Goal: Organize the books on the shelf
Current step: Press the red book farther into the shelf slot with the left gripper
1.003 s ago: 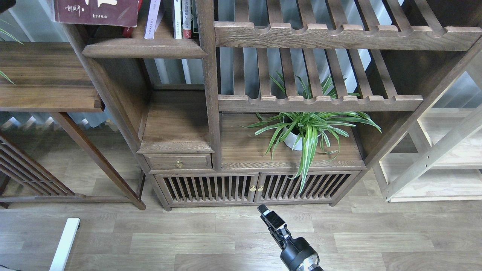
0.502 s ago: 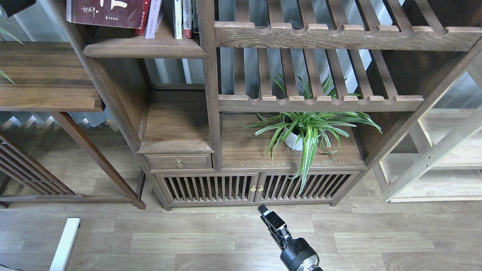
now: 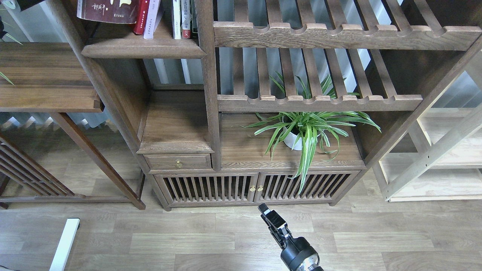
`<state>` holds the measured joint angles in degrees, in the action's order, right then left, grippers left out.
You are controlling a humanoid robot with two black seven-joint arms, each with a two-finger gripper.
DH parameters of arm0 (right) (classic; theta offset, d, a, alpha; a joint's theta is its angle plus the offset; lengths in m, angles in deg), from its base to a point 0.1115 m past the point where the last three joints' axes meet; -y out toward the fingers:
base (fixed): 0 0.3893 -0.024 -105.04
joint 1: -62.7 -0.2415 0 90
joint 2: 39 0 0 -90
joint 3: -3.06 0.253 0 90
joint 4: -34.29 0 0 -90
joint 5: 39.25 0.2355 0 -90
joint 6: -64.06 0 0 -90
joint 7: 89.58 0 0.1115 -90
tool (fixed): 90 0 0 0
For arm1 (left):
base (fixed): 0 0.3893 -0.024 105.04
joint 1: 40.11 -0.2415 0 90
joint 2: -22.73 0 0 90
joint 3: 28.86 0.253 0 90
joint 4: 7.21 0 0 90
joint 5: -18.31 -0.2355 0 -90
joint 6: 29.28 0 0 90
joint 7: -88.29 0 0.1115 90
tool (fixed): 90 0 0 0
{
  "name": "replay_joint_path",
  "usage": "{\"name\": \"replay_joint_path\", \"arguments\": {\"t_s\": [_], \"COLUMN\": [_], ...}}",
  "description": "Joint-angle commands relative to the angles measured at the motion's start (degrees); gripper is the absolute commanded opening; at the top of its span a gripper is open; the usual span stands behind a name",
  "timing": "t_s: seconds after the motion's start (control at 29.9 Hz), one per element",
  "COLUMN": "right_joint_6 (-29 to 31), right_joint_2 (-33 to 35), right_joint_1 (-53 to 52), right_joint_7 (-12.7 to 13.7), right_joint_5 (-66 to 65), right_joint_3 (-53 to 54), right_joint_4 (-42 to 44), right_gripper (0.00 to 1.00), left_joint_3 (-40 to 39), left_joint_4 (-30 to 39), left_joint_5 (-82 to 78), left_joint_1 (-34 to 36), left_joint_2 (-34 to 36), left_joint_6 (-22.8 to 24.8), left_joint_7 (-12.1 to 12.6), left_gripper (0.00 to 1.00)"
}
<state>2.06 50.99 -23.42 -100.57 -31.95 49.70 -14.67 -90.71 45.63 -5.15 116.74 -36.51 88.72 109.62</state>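
Observation:
The maroon book (image 3: 107,10) with white characters leans at the top left, above the dark-brown shelf (image 3: 143,48), cut off by the frame's top edge. To its right stand a thin red book (image 3: 141,17), a lavender-white book (image 3: 152,19) and white books (image 3: 177,19) against the post. A dark part of my left arm (image 3: 27,3) shows in the top left corner; its gripper is out of view. My right gripper (image 3: 263,209) hangs low over the floor, empty, far from the books. Its fingers cannot be told apart.
A slatted rack (image 3: 320,35) with scalloped rails fills the upper right. A potted spider plant (image 3: 305,130) stands on the cabinet (image 3: 248,156) below. A dark side table (image 3: 45,75) is on the left, and pale light-wood shelving (image 3: 444,158) on the right.
The maroon book has moved right and up along the shelf, closer to the red book. The dark left arm part moved right with it. The right arm has not moved.

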Motion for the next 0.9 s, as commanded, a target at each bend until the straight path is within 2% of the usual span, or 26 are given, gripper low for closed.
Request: {"name": "replay_joint_path", "arguments": {"t_s": [0.0,0.87], "right_joint_6": [0.0,0.0], "right_joint_2": [0.0,0.0], "right_joint_1": [-0.01,1.22], "right_joint_7": [0.0,0.0], "right_joint_5": [0.0,0.0], "right_joint_3": [0.04,0.65], "right_joint_4": [-0.09,-1.14], "right_gripper": [0.48,0.48], "left_joint_3": [0.85,4.81], "left_joint_4": [-0.1,-4.85], "left_joint_5": [0.0,-0.35], "left_joint_1": [0.04,2.59], "left_joint_2": [-0.08,-3.07], "left_joint_6": [0.0,0.0], "left_joint_7": [0.03,-1.12], "left_gripper": [0.02,0.02]}}
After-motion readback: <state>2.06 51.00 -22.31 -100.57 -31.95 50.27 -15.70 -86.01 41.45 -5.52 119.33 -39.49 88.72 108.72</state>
